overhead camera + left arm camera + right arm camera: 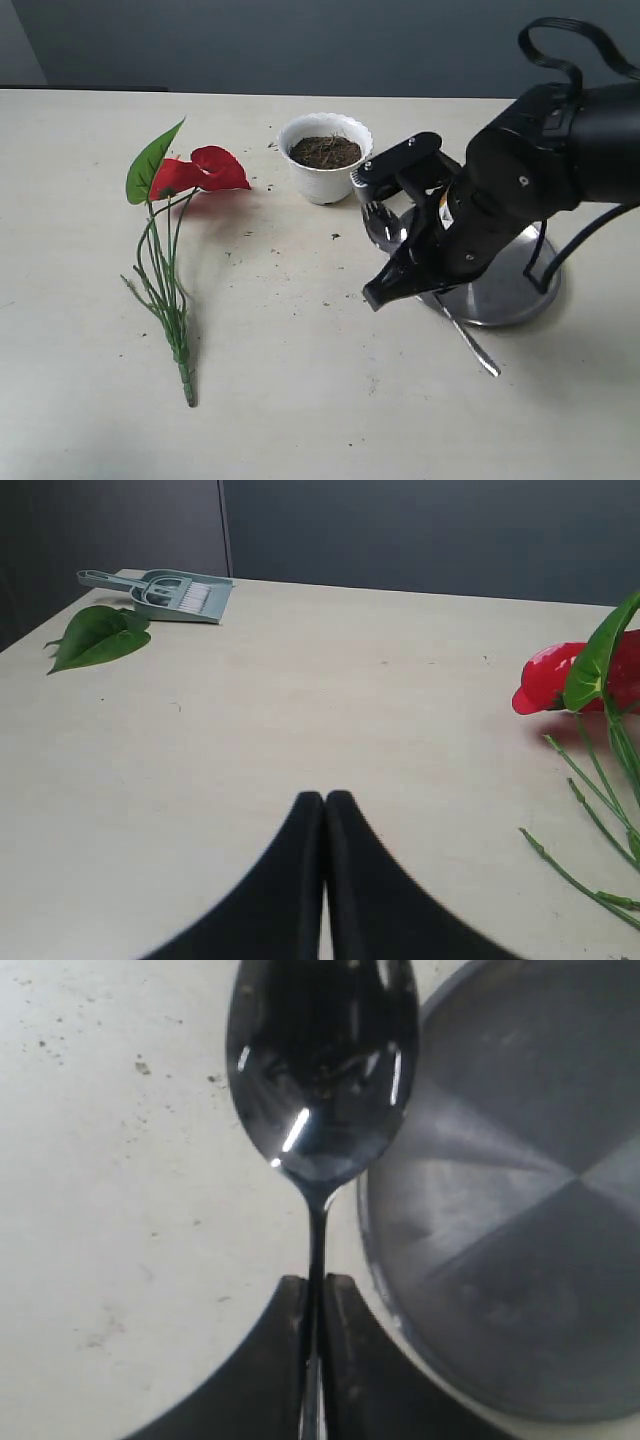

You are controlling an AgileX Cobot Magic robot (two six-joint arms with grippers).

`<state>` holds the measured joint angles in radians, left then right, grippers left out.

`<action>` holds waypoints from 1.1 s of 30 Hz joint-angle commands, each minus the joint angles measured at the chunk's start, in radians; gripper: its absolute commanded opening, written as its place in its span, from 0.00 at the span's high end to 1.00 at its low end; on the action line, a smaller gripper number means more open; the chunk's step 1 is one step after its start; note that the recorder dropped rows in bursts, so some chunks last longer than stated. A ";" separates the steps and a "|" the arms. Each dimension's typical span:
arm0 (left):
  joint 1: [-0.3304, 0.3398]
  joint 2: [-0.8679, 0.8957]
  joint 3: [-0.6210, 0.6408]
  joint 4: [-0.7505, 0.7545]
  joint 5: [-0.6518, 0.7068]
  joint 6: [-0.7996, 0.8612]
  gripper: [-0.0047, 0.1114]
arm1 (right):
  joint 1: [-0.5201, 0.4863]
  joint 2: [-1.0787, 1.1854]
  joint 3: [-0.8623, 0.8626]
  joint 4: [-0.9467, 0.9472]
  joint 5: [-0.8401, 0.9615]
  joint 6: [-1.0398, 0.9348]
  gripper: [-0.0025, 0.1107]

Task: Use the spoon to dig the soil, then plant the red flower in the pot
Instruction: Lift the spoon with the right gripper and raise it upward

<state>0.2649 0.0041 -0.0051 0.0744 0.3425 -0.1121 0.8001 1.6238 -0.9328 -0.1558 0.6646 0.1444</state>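
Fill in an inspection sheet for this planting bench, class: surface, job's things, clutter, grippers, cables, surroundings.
Surface: pale table, dark crumbs scattered near the pot.
Job's things: pot upright, holding soil; red flower lying flat, apart from the pot; spoon held above the table beside the steel plate.
Clutter: steel plate; dustpan with brush and loose leaf near a table edge.
Grippers: left gripper shut, empty; right gripper shut on the spoon's handle.
Cables: black cable loops on the right arm.
Surroundings: dark wall behind the table.
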 commanded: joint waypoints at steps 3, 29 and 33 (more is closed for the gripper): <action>-0.007 -0.004 0.005 -0.009 -0.007 0.000 0.96 | -0.001 -0.084 -0.001 -0.239 0.008 -0.124 0.98; -0.007 -0.004 0.005 -0.009 -0.007 0.000 0.96 | -0.001 -0.125 -0.099 -1.261 -0.152 -0.363 0.98; -0.007 -0.004 0.005 -0.009 -0.007 0.000 0.96 | -0.001 -0.125 -0.099 -1.290 -0.170 -0.363 0.98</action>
<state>0.2649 0.0041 -0.0051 0.0744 0.3425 -0.1121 0.8001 1.5092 -1.0252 -1.4195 0.5013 -0.2163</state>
